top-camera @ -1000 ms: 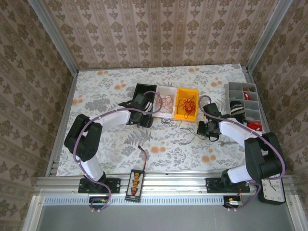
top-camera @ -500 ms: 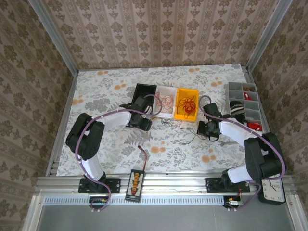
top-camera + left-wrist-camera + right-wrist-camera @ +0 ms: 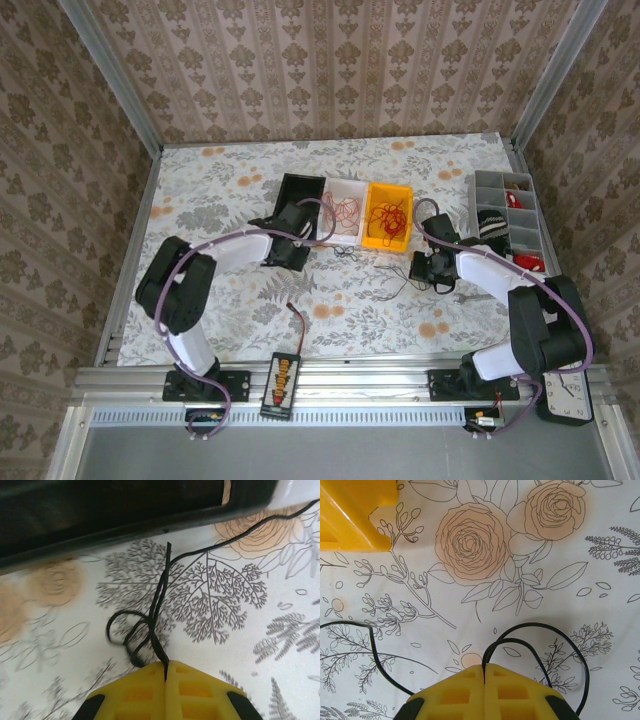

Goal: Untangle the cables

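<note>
**Left gripper** point(image 3: 165, 670): yellow fingers pressed fully together, pinching a black cable bunch point(image 3: 164, 576). The bunch runs from the fingertips across the desk point(image 3: 220, 190) toward the black bin point(image 3: 125, 510), with a small loop just beside the tips. One strand trails off to the upper right of the left wrist view. The loop is blurred.

**Right gripper** point(image 3: 484, 669): fingers closed with no gap. Dark cable loops point(image 3: 535, 624) spring from the seam and arch to the right on the desk. A separate dark strand point(image 3: 375, 662) curves in from the left and passes under the fingers.

**Hard to read:**
- In the top view both grippers are too small to show finger positions.
- The black bin's interior is dark and its contents cannot be told.
- The yellow bin point(image 3: 350, 510) is cut off at the corner of the right wrist view.

**Containers, top view:**
- Black bin point(image 3: 300, 188), white bin point(image 3: 347, 184) and yellow bin point(image 3: 390, 187) stand side by side, touching.
- Red wires point(image 3: 345, 212) lie in the white bin.
- A further red tangle point(image 3: 390, 215) lies in the yellow bin.
- Thin dark strands point(image 3: 395, 280) lie loose on the desk between the two grippers.
- A grey compartment tray point(image 3: 505, 200) sits at the right edge.
</note>
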{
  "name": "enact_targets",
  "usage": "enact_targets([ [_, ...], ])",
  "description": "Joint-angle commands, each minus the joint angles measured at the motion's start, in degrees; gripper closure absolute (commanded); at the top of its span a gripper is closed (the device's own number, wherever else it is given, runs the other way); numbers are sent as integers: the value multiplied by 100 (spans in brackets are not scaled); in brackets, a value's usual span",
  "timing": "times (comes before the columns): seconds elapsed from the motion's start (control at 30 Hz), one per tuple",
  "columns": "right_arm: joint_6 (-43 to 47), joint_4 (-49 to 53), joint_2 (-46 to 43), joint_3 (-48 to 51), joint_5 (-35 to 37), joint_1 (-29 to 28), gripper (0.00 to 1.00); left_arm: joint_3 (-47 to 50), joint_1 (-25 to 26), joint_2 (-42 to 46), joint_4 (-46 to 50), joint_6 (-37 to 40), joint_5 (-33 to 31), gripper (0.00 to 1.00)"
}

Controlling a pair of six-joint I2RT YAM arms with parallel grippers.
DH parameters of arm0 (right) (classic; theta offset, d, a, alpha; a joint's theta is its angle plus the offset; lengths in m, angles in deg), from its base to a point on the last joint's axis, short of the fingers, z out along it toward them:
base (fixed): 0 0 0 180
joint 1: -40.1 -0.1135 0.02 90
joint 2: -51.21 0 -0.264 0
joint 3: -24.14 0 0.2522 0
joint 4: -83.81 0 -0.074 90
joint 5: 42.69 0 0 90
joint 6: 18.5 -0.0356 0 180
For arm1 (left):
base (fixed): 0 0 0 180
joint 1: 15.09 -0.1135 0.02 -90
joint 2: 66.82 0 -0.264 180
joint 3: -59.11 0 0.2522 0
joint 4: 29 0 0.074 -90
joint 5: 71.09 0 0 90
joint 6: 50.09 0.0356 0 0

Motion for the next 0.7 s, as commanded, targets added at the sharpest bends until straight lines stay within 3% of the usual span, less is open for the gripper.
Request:
enact_targets([
  [0.0,14,-28,-10,-18,70,-3,94,200,21,1126,-527,-197,-483,100],
  [0.17,32,-45,132,-110,28,-6,94,226,-149,2395,-1184,-88,-213,100],
  [0.27,30,-78,126,-111,5,-8,94,-235,-437,2602,-1117,-116,-38,100],
  [0.53,32,-82,116,-129,-62,-5,94,-1264,-1211,2075,-1344,-111,699,100],
  [0.67,32,-38,43,-112,-57,-6,94,-1421,-1366,1631,-1660,-99,865,100],
])
